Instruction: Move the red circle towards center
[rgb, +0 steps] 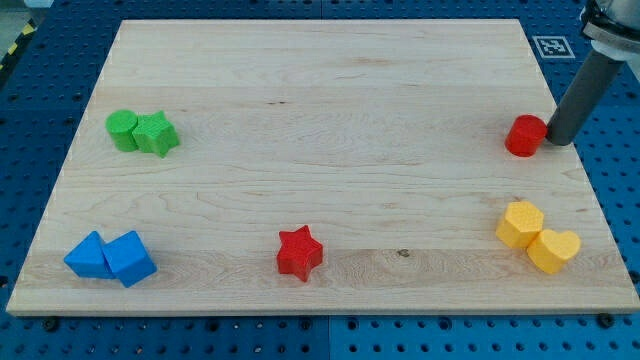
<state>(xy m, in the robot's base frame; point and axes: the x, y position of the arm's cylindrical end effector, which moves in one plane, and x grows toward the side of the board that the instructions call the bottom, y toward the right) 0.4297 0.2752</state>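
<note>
- We see the red circle (525, 135) lying near the right edge of the wooden board (320, 90), in the upper half of the view, well to the right of the board's middle.
- My tip (557, 139) stands just to the right of the red circle, touching it or very nearly so; we cannot tell which. The dark rod rises from there toward the view's top right corner.
- There is no claw on this arm, only the plain rod, so nothing is clasped or held; the rod merely stands beside the circle.
- Below the red circle, near the board's lower right, a yellow hexagon (521, 222) and a yellow heart (554, 250) sit touching one another.
- A red star (299, 251) lies alone near the bottom edge, a little left of the middle.
- At the lower left, two blue blocks (110, 257) sit pressed together; their shapes we cannot make out for certain.
- At the upper left, a green circle (123, 129) and a green star (156, 133) touch side by side.
- We see no containers on the board; every block rests directly on the wood.
- A small black-and-white marker (552, 46) sits just past the board's top right corner.
</note>
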